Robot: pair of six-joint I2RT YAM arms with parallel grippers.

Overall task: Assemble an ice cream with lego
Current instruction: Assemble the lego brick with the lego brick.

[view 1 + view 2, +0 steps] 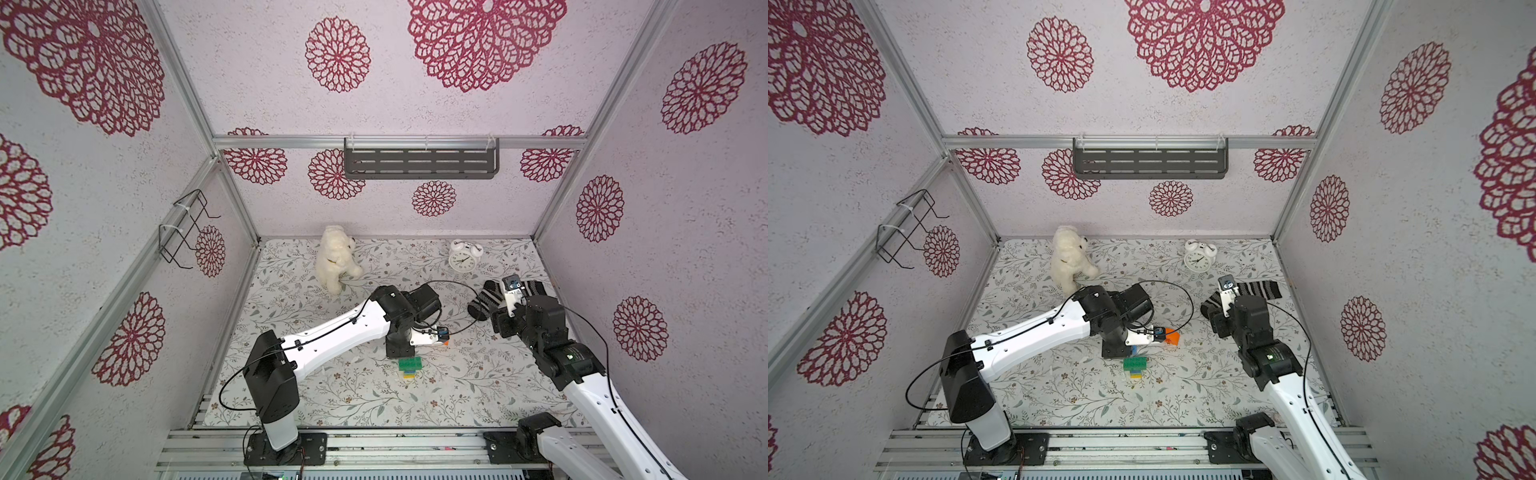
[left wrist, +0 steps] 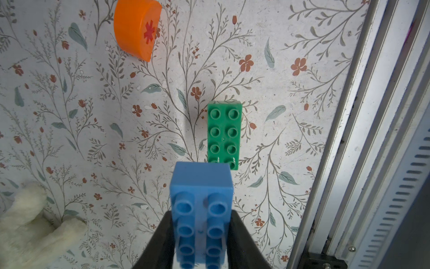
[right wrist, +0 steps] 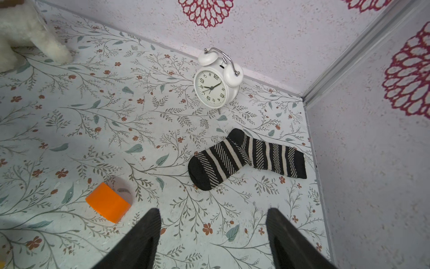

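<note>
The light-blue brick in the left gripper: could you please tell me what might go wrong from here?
1. The light-blue brick sticks out past the left gripper, so it might pivot when pressed.
2. The green brick tops a narrow stack that nothing steadies; the open right gripper is away by the sock, so an off-centre push may topple it.

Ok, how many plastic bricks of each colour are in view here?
Light-blue oblong plastic brick: 1
Green oblong plastic brick: 1
Orange half-round plastic brick: 1
Dark-blue square plastic brick: 1
Lime-green square plastic brick: 1
Yellow square plastic brick: 1
Total: 6
</note>
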